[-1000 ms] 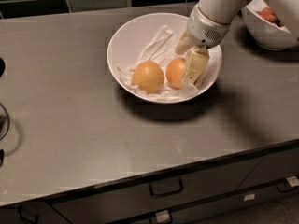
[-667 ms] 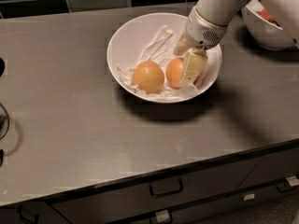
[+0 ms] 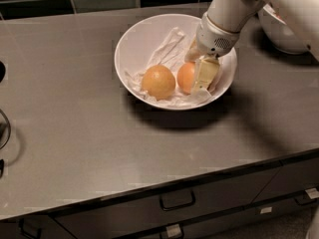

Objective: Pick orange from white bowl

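Observation:
The white bowl (image 3: 134, 44) stands on the grey counter, lined with crumpled white paper. Two fruits lie in its front part. The orange (image 3: 184, 77), deeper and redder, is on the right. A paler, yellower orange (image 3: 158, 81) is beside it on the left. My gripper (image 3: 198, 68) reaches down into the bowl from the upper right. Its cream fingers (image 3: 206, 74) stand on either side of the orange, close against it, and cover the fruit's right side. The orange rests on the paper in the bowl.
A smaller white bowl (image 3: 279, 36) stands at the back right, partly behind my arm. A dark tiled wall runs along the back. Dark round shapes sit at the left edge (image 3: 3, 128). Drawers with handles (image 3: 177, 201) lie below the counter's front edge.

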`<state>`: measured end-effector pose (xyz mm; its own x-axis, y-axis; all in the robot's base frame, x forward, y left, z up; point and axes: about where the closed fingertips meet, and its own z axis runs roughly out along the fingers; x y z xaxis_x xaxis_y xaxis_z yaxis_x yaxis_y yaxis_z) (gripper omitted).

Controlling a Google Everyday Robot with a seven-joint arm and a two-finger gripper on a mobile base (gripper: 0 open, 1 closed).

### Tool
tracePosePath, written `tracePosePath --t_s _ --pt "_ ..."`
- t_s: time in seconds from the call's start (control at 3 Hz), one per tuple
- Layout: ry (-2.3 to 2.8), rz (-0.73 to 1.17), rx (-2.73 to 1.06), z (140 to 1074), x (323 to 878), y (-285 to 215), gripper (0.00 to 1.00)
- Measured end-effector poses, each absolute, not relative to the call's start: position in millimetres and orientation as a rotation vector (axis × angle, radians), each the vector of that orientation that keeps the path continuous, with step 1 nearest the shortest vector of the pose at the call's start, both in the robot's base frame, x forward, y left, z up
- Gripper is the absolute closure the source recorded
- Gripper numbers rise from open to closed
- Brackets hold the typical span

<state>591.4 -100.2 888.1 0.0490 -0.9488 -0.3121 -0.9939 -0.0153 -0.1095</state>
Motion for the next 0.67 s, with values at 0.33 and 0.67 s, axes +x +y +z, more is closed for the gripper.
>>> tracePosePath --t_s 0.33,0.67 --pt "1.972 0.219 -2.037 884.6 592.2 -100.1 0.31" --pt "1.977 0.223 -2.041 880.3 593.3 -99.9 0.31"
